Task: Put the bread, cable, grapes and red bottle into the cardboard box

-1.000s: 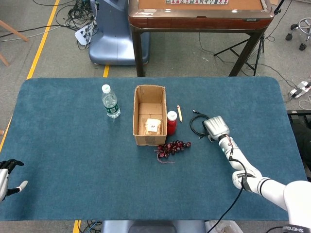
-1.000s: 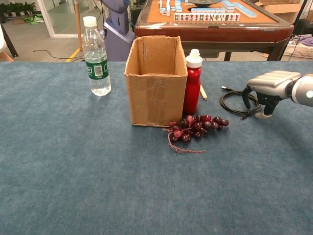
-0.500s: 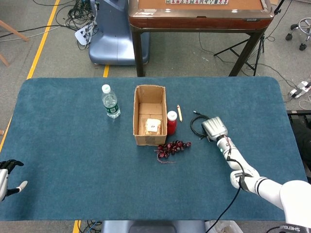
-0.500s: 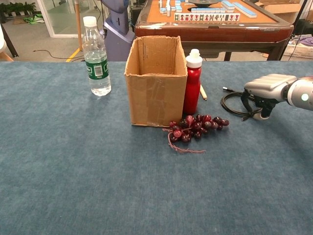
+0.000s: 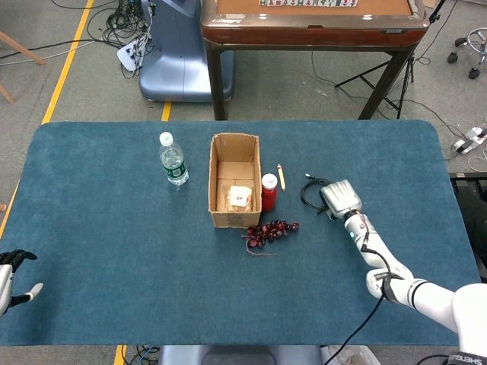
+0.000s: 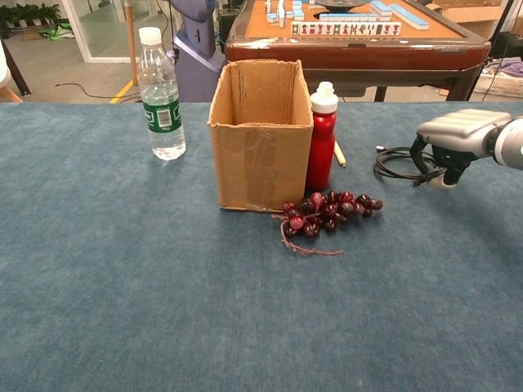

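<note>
Blue carpet-like cloth covers the table [image 5: 114,251], and nearest its front-left corner the left hand [image 5: 11,275] hovers with fingers apart, holding nothing. Further in, near the middle, the grapes [image 6: 327,210] lie on the cloth just in front of the cardboard box [image 6: 255,139], close to its right front corner. The red bottle [image 6: 321,137] stands upright, touching or just beside the box's right wall. Right of it, the right hand [image 6: 454,137] is palm-down with its fingers curled into the near edge of the coiled black cable [image 6: 398,162]; the coil looks slightly raised at that side, so the hand seems to hold it. The bread [image 5: 240,197], in a clear wrapper with a small label too small to read, lies inside the box. A pencil [image 5: 281,176] lies just behind the bottle. Left of the box stands a water bottle [image 6: 160,95] with a green label whose print is illegible. Beyond the table stands a wooden mahjong table [image 6: 351,37] with tiles.
</note>
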You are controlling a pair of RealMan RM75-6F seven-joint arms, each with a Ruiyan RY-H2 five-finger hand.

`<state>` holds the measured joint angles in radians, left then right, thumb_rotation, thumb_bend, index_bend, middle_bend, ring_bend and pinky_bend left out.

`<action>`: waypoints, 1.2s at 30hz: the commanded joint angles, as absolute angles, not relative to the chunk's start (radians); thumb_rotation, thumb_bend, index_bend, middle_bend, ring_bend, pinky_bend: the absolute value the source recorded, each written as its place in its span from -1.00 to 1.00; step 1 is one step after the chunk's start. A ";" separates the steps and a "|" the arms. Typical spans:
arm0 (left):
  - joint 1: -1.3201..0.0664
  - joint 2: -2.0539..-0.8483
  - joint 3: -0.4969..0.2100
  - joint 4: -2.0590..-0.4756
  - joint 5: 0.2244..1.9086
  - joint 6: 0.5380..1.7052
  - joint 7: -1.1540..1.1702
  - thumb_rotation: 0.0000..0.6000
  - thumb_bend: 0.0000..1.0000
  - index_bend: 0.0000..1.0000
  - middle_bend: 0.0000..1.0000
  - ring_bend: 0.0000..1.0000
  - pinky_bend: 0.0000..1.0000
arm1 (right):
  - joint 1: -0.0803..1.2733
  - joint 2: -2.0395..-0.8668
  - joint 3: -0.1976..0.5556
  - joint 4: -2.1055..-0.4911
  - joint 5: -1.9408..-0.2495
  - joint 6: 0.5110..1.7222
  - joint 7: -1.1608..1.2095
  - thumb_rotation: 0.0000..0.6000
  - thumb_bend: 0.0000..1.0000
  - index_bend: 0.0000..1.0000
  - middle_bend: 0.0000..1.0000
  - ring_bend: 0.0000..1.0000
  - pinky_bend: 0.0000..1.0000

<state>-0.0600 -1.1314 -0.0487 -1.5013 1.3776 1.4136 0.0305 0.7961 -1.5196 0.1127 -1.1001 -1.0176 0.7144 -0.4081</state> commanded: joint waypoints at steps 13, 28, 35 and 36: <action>-0.063 -1.136 -0.047 -1.497 1.377 1.408 0.038 1.00 -0.70 -0.26 -0.34 -0.46 0.08 | 0.749 -1.309 0.172 -1.384 -1.008 0.895 -0.450 1.00 -0.14 0.41 1.00 1.00 0.98; -0.062 -1.135 -0.047 -1.502 1.380 1.413 0.040 1.00 -0.70 -0.26 -0.34 -0.46 0.08 | 0.738 -1.156 0.260 -1.627 -1.027 1.051 -0.479 1.00 -0.14 0.41 1.00 1.00 0.98; -0.062 -1.133 -0.049 -1.505 1.381 1.415 0.038 1.00 -0.70 -0.26 -0.34 -0.46 0.08 | 0.768 -1.134 0.287 -1.726 -1.034 1.085 -0.542 1.00 -0.14 0.41 1.00 1.00 0.98; -0.063 -1.133 -0.049 -1.506 1.382 1.415 0.038 1.00 -0.70 -0.26 -0.34 -0.46 0.08 | 0.775 -1.135 0.290 -1.736 -1.032 1.085 -0.554 1.00 -0.14 0.41 1.00 1.00 0.98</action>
